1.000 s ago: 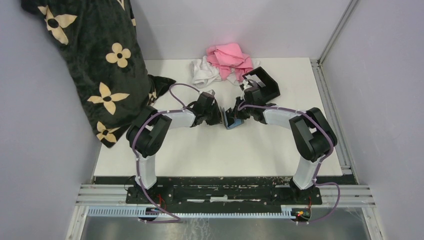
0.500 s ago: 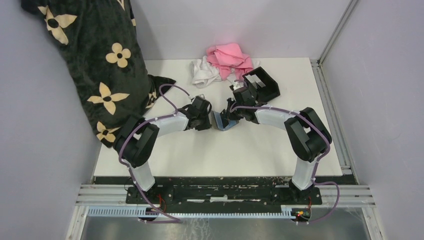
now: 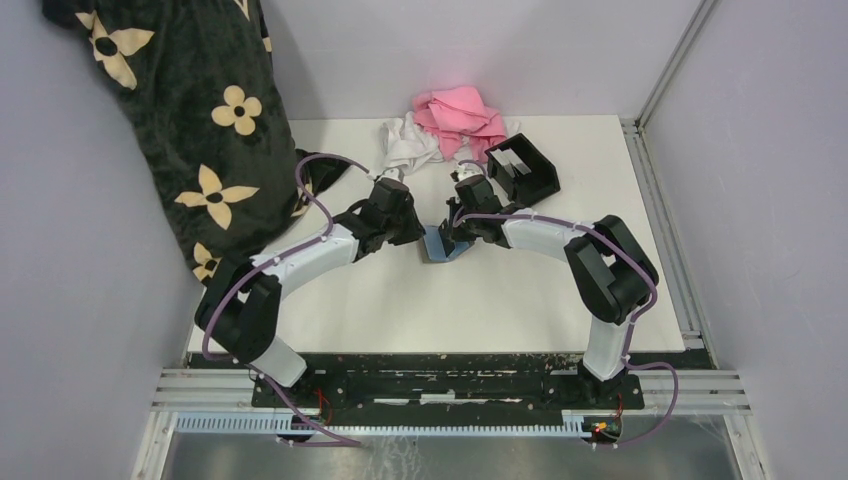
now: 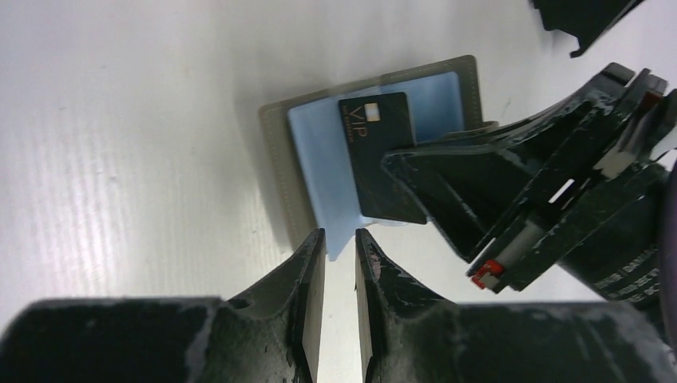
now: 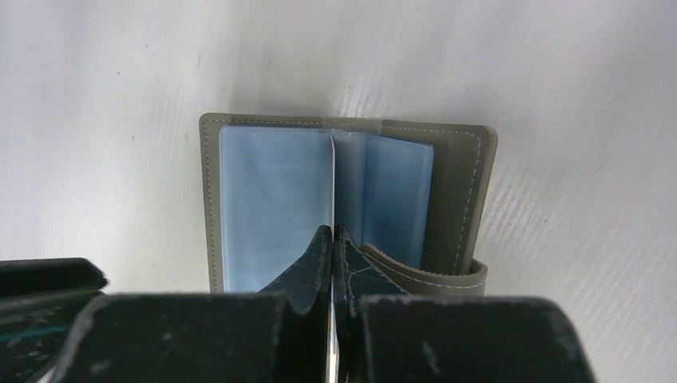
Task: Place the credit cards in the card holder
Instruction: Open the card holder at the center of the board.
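A grey folding wallet lies open on the white table, its light blue sleeves showing. A dark credit card printed "VIP" stands out of a sleeve. My right gripper is shut on this card, which shows edge-on in the right wrist view. My left gripper is just left of the wallet. Its jaws are open by a narrow gap, and a corner of a blue sleeve pokes toward the tips without being pinched. A black open box stands behind the right gripper.
A pink cloth and a white cloth lie bunched at the back of the table. A black fabric with cream flowers hangs over the left edge. Grey walls close in the left, back and right sides.
The wallet and my right gripper have shifted left. My left arm has drawn back to the left and its jaws have parted slightly.
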